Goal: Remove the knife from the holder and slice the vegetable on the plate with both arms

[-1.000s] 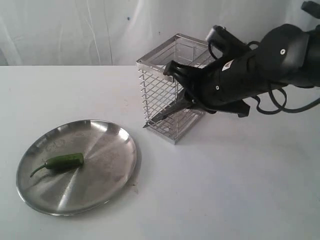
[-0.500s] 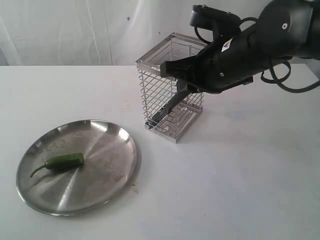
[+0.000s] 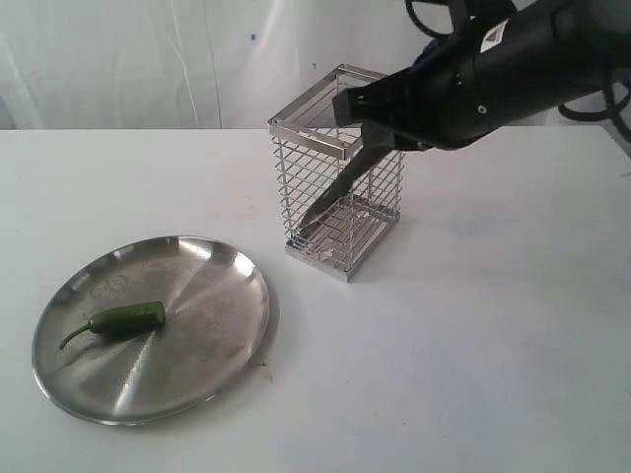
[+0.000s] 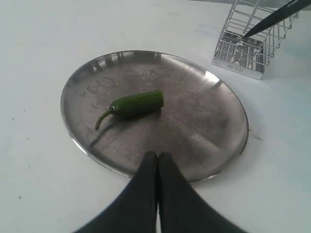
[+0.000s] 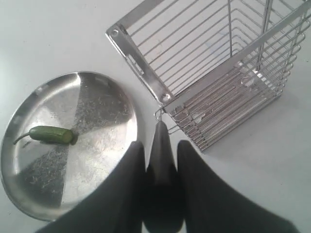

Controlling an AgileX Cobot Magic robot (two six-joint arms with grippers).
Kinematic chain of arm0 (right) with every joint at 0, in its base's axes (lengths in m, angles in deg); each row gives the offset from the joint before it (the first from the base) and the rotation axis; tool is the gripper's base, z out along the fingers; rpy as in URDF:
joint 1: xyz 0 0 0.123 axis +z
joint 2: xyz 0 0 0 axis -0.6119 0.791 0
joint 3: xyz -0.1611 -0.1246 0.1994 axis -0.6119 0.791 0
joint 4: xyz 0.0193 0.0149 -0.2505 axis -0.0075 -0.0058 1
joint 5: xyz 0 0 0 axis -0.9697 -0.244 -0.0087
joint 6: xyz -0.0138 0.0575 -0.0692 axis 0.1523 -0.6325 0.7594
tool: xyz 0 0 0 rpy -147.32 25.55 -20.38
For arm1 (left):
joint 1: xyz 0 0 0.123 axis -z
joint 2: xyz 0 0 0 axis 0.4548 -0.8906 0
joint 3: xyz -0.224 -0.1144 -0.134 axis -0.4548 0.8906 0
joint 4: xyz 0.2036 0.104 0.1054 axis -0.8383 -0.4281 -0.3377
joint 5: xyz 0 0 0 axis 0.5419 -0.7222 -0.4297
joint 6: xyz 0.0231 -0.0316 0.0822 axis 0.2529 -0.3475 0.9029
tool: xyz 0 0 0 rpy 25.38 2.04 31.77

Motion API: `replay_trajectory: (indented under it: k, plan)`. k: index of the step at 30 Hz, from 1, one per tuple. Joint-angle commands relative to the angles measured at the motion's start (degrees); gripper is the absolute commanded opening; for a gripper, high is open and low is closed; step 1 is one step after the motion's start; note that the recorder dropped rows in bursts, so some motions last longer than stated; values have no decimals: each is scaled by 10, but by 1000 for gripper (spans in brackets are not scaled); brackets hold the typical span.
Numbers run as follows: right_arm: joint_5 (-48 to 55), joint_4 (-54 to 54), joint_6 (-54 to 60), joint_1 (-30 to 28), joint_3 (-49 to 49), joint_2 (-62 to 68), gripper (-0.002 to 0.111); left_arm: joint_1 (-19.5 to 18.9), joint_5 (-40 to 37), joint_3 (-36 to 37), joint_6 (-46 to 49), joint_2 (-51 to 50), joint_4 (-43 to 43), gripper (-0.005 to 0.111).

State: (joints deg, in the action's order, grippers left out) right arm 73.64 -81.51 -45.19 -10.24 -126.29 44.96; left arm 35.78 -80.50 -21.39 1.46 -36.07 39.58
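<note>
Scene from exterior view: white table (image 3: 473,345). Plate (image 3: 212,261) toward front left corner, chili (image 3: 126,317) lying on its left half, thin stem toward left edge. Holder (image 3: 306,135) upright near middle of table, closer to back edge, just right of plate and apart from it. Right gripper (image 3: 380,133) above holder's rim, reaching in from right edge, clenched on knife (image 3: 340,187) by its handle. Blade slanting down and leftward, seen among wires, tip low by holder's front left side; touching floor or not, cannot tell. Left gripper out of this view.

From left wrist view: left gripper (image 4: 158,162) clenched, fingers pressed flat together, nothing between them, hanging over part of plate (image 4: 223,121) rim. Chili (image 4: 136,104) on plate, well apart from fingers, blunt end toward holder side. Holder (image 4: 238,65) beyond plate, standing on table, off plate. Knife (image 4: 272,20) tip within wires, above holder's floor.

From right wrist view: right gripper (image 5: 159,144) grasping knife (image 5: 160,165), one finger (image 5: 129,184) on each side of it. Dark blade pointing at holder (image 5: 138,64) corner nearest plate; inside or outside wires, cannot tell here. Plate (image 5: 104,116) beside holder, not touching. Chili (image 5: 48,134) on plate's far half from holder.
</note>
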Motion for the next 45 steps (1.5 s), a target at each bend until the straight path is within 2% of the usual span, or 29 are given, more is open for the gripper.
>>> replay_trajectory:
  k: [1,5,7,12,15,33,34,37,38,40,42,45]
  plan:
    - [38,6,8,-2,-3,-55,0,-1,1,3,0,2,3,0]
    - [70,6,8,3,3,-121,0,-1,1,3,0,2,3,0]
    - [46,6,19,26,29,-163,0,-1,1,3,0,2,3,0]
    - [-154,4,29,155,166,-248,0,-1,1,3,0,2,3,0]
    - [-224,5,29,198,201,-248,0,-1,1,3,0,2,3,0]
    - [-233,-5,31,199,206,-237,0,-1,12,3,0,2,3,0]
    - [-234,-8,31,201,206,-235,0,-1,25,3,-10,2,13,0]
    - [-236,-8,34,211,206,-225,0,-1,80,3,-101,2,182,0]
    - [-237,-8,39,216,206,-219,0,-1,101,3,-101,2,217,0]
    - [-250,-8,53,230,206,-205,0,-1,121,3,-101,2,230,0]
    - [-279,-8,53,246,206,-188,0,-1,91,3,-101,2,231,0]
    - [-333,-8,53,256,201,-169,0,-1,4,-31,-75,2,231,0]
